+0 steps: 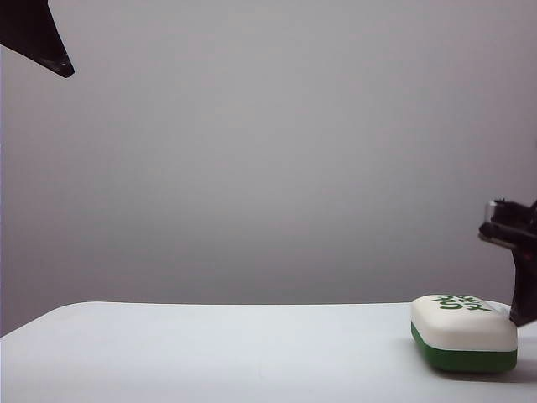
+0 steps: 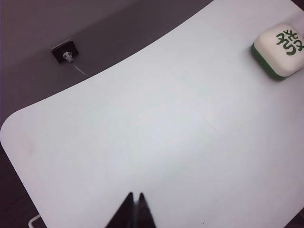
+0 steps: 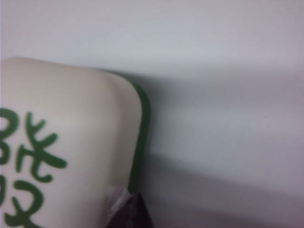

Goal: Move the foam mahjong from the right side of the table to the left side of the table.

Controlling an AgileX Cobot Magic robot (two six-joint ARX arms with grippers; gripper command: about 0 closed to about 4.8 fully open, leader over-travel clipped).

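Observation:
The foam mahjong (image 1: 463, 332) lies flat at the right end of the white table (image 1: 210, 353), white layer up with green characters on top, dark green layer below. My right gripper (image 1: 522, 312) stands just to its right, low by the tabletop. In the right wrist view its tips (image 3: 128, 198) are shut together and sit against the rounded side of the foam mahjong (image 3: 71, 142), holding nothing. My left gripper (image 1: 40, 38) hangs high at the upper left, far from the block. Seen from the left wrist, it (image 2: 134, 195) is shut and empty, with the foam mahjong (image 2: 280, 50) far across the table (image 2: 156, 133).
A small dark mount with a thin cable (image 2: 65, 51) sits beyond the table's far edge in the left wrist view. A plain grey wall (image 1: 268, 168) stands behind the table. The table's rounded left corner (image 1: 50, 317) shows in the exterior view.

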